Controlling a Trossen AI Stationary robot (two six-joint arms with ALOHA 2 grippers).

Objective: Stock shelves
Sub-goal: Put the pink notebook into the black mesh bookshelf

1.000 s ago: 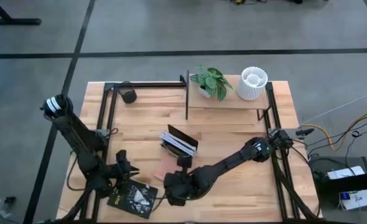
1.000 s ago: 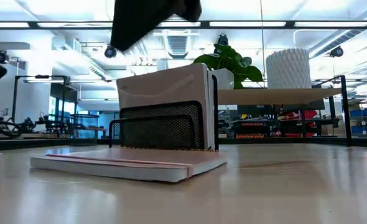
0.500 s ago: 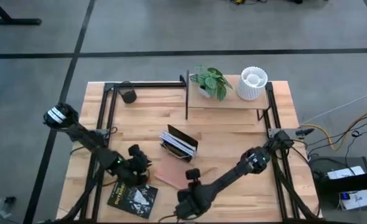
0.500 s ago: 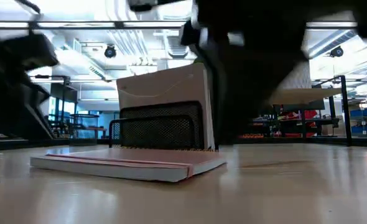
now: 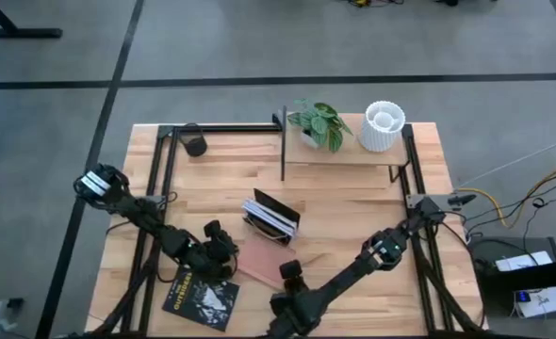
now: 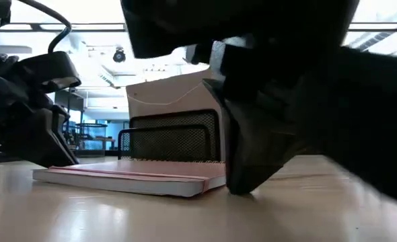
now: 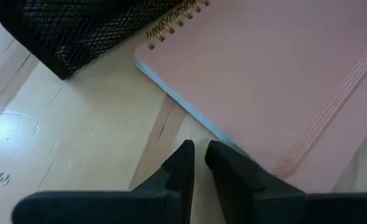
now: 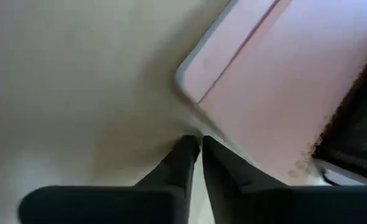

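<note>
High view: both grippers flank the pink notebook.

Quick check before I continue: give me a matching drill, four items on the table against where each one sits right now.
Items:
1. pink notebook
2. white ribbed pot
3. black book
4. mesh rack

Places:
A. table's near left corner, lying flat
B. on the shelves, right end
C. flat on the table between left gripper and right gripper
D. mid-table, holding upright books

Pairs: 1-C, 2-B, 3-A, 4-D
</note>
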